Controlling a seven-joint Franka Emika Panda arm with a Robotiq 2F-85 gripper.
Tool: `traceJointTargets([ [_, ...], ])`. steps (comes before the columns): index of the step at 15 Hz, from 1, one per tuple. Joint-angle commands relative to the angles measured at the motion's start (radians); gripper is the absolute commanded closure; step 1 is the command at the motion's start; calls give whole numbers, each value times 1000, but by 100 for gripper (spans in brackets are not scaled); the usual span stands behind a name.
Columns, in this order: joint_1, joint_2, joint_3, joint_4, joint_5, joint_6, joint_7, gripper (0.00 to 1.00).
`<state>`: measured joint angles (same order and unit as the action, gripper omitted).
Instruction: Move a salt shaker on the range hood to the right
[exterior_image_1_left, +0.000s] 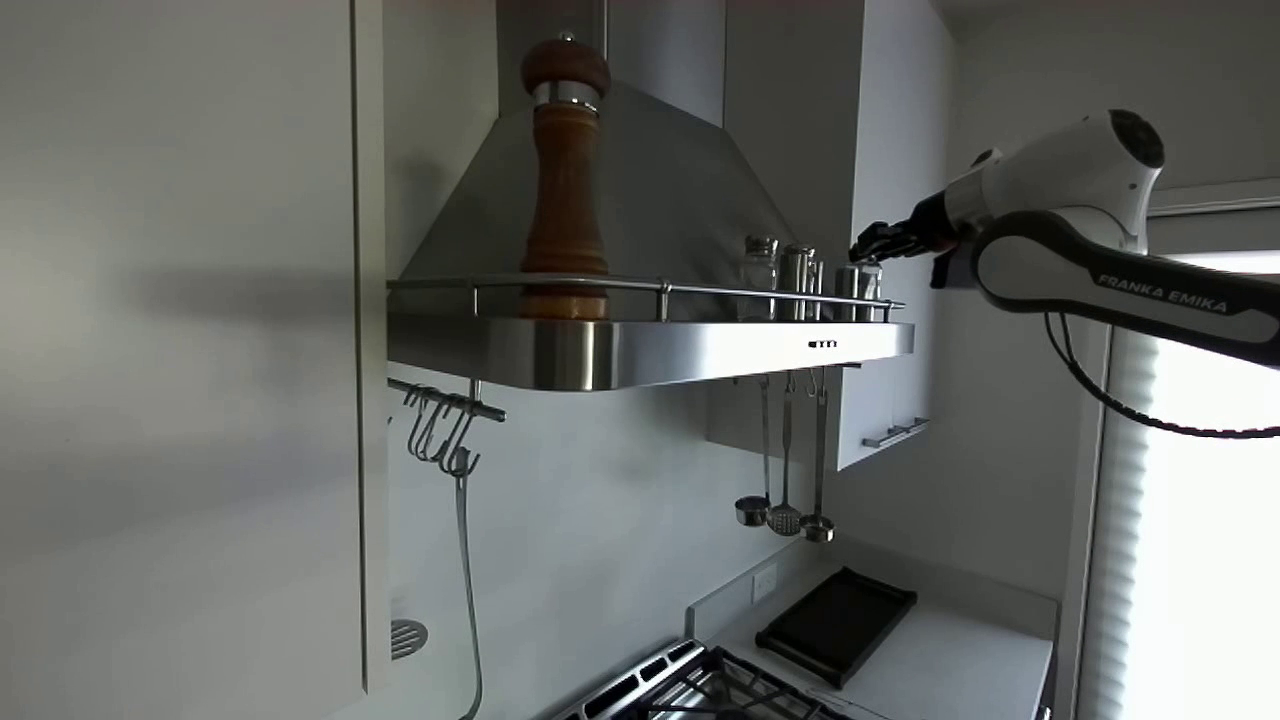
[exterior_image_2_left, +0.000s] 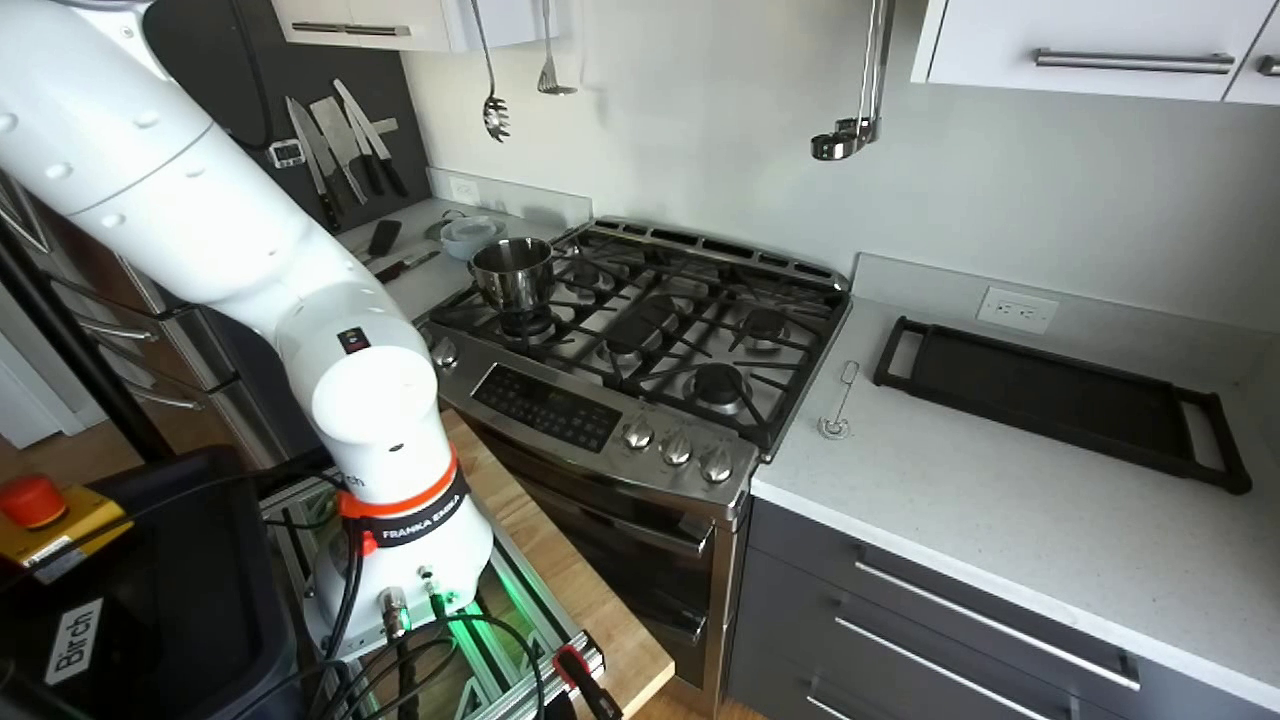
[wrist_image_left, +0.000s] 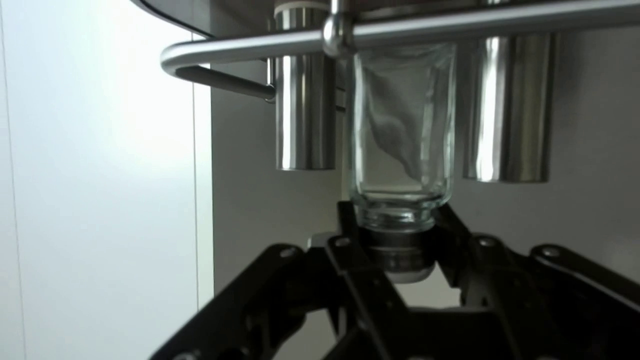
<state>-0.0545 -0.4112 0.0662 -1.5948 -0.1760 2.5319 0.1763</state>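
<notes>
The stainless-steel range hood (exterior_image_1_left: 690, 352) has a thin rail along its rim and holds several shakers. The salt shaker, a clear glass jar with a metal cap, stands at the hood's far end in an exterior view (exterior_image_1_left: 870, 283). It fills the middle of the wrist view (wrist_image_left: 402, 125), where the picture stands upside down. My gripper (exterior_image_1_left: 872, 248) reaches it from the side. In the wrist view its black fingers (wrist_image_left: 400, 235) are shut on the cap, one on each side. The jar is upright. Its base is behind the rail, so I cannot tell whether it touches the hood.
Steel cylinders stand on both sides of the jar, at left (wrist_image_left: 305, 115) and right (wrist_image_left: 510, 110) in the wrist view. The rail (wrist_image_left: 450, 25) runs in front. A second glass shaker (exterior_image_1_left: 759, 275) and a tall wooden pepper mill (exterior_image_1_left: 566, 190) stand further along. A white cabinet (exterior_image_1_left: 895, 200) is behind.
</notes>
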Motion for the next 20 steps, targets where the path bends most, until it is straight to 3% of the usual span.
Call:
traceJointTargets([
  [1, 9, -41, -16, -62, 30, 26, -28, 85],
  [17, 8, -66, -14, -108, 33, 15, -29, 85],
  [18, 7, -66, -14, -108, 33, 15, -29, 71],
  [20, 7, -67, -13, -110, 32, 14, -29, 57],
])
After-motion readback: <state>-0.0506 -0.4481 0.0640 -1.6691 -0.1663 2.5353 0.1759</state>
